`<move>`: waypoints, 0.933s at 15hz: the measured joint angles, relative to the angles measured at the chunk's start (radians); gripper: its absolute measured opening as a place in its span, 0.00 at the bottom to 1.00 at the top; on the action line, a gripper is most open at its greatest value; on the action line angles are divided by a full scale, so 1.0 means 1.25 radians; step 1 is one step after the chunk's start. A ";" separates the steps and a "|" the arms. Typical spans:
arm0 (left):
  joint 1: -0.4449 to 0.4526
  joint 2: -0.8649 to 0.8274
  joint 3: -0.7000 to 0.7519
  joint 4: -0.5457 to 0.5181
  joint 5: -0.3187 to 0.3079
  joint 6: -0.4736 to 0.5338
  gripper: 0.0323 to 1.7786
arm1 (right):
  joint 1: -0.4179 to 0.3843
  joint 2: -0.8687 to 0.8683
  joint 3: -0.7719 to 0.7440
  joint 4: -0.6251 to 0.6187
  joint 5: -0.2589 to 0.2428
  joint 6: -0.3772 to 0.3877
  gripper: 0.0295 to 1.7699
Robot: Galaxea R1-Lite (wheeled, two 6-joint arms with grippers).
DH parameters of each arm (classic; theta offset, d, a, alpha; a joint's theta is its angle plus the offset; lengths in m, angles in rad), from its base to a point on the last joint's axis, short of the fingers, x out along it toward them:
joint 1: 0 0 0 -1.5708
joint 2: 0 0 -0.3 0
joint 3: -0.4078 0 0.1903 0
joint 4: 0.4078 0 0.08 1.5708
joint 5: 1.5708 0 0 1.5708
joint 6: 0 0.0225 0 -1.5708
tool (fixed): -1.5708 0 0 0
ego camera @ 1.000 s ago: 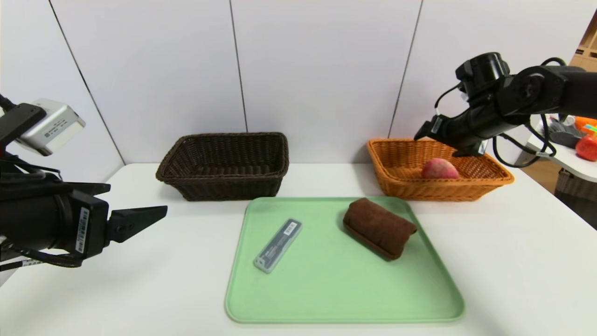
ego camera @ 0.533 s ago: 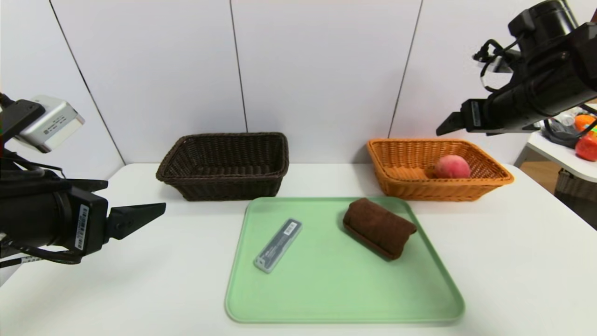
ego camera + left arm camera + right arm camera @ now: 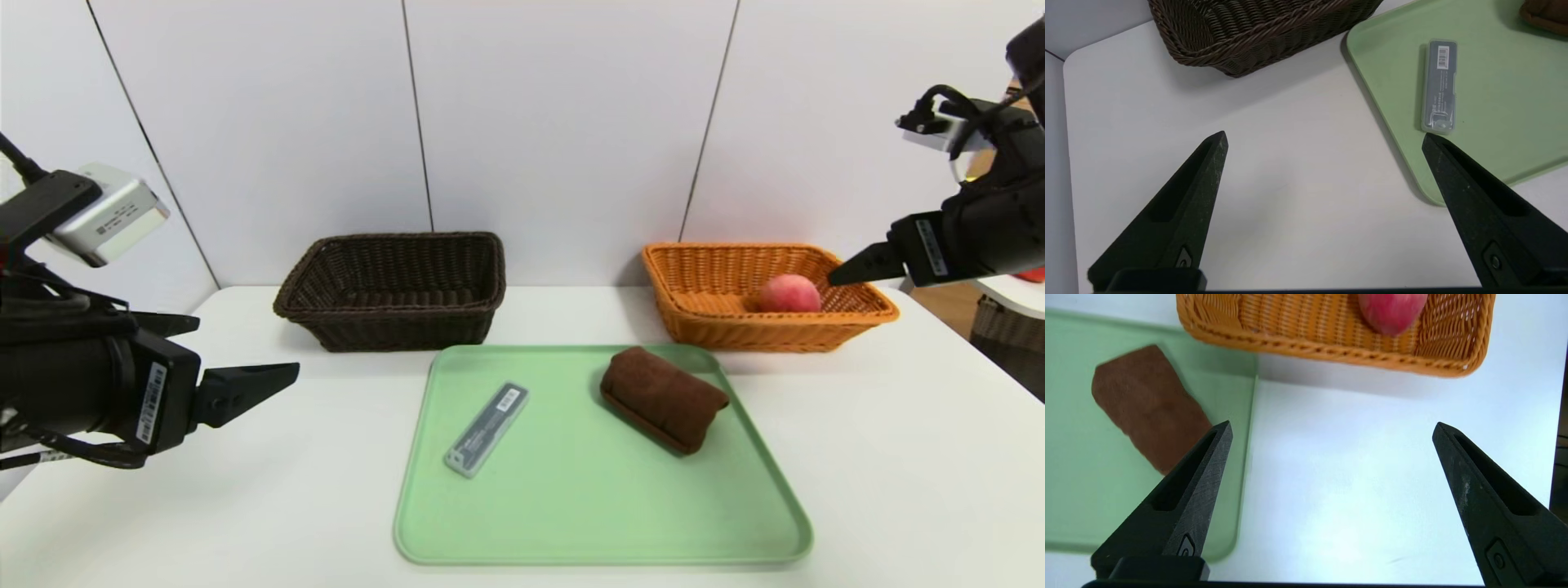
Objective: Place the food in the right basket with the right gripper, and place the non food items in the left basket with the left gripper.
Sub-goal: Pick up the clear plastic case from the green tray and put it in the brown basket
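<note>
Head view, left to right from the green tray (image 3: 600, 523): left pincer (image 3: 245, 388) spread, parked left of it; gray case (image 3: 486, 429) and brown towel roll (image 3: 663, 398) still on it; peach (image 3: 789, 293), pink and round, now in orange basket (image 3: 702, 269); right pincer (image 3: 857, 265) has pulled back, spread empty. Non-food next.

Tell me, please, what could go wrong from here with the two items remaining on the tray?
1. The grey case lies flat on the green tray, so the open left gripper may slide off it or push it along.
2. The brown towel is rolled; it may unroll when lifted toward the dark basket.
3. Being brown, the towel might be taken for food and join the peach in the orange basket.
</note>
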 joint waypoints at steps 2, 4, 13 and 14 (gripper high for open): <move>-0.016 0.021 -0.025 0.001 0.002 -0.004 0.95 | 0.000 -0.042 0.050 -0.007 -0.002 0.004 0.96; -0.030 0.050 -0.074 0.003 0.017 -0.005 0.95 | 0.002 -0.085 0.089 -0.010 -0.006 0.006 0.96; -0.214 0.296 -0.259 0.053 0.072 -0.048 0.95 | 0.019 -0.234 0.211 -0.007 -0.012 0.008 0.96; -0.226 0.327 -0.272 0.053 0.072 -0.050 0.95 | 0.016 -0.243 0.214 -0.008 -0.012 0.008 0.96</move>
